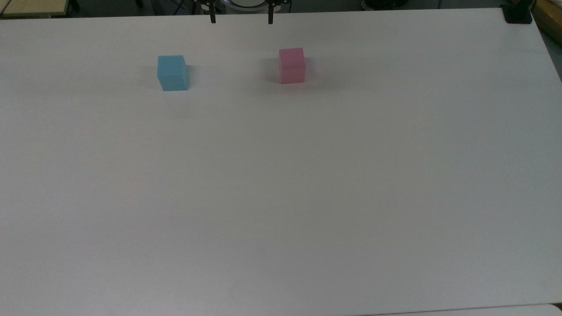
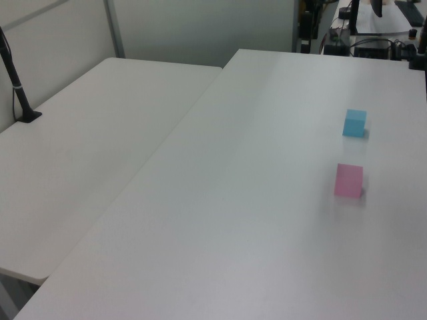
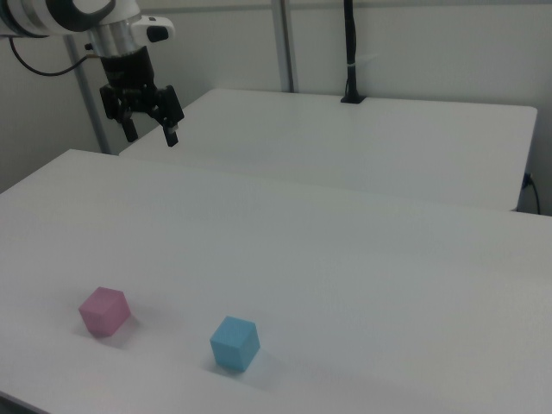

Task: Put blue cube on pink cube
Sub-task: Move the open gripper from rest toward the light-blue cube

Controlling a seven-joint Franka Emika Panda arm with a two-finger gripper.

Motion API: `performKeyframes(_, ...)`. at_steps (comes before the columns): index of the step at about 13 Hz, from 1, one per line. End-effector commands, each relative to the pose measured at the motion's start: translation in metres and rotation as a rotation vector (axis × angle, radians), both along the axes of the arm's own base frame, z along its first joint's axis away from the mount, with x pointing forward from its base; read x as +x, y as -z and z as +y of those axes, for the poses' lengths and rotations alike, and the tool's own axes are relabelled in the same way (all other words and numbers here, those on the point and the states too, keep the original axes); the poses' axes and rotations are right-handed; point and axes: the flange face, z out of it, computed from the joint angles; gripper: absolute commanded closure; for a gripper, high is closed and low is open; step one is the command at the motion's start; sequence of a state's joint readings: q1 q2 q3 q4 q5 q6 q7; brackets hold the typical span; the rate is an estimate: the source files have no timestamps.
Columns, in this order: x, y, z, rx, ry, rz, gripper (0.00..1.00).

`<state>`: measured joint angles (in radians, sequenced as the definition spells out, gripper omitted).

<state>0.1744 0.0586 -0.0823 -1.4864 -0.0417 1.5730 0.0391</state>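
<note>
The blue cube [image 1: 173, 73] sits on the white table [image 1: 281, 197], well apart from the pink cube [image 1: 292, 65], which lies toward the top view's right; both rest flat and nothing touches them. The gripper [image 3: 152, 134] hangs high above the table at the right view's upper left, far from both cubes, its fingers [image 3: 172, 134] spread and holding nothing.

Even, diffuse overhead light; white table [image 1: 281, 197] bright, no hard glare. Top view faintly grey-violet in tint, dimmer toward corners. Soft, weak shadows beside blue cube [image 1: 173, 73] and pink cube [image 1: 292, 66]. Left view: pink cube [image 2: 349, 180] slightly smeared at edges. Right view reasonably crisp.
</note>
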Motion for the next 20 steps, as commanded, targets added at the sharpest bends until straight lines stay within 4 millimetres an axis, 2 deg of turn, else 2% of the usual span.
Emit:
performKeyframes(1, -0.011, 0.0, -0.003, 0.011, -0.011, 0.048, 0.0)
performKeyframes(13, -0.013, -0.003, -0.006, 0.012, -0.017, 0.044, 0.0)
performKeyframes(15, -0.033, -0.011, -0.014, 0.018, -0.011, 0.045, 0.0)
performKeyframes(18, -0.091, -0.018, -0.023, 0.035, -0.017, 0.042, 0.0)
performKeyframes(20, -0.13, -0.013, -0.025, 0.046, -0.027, 0.032, 0.0)
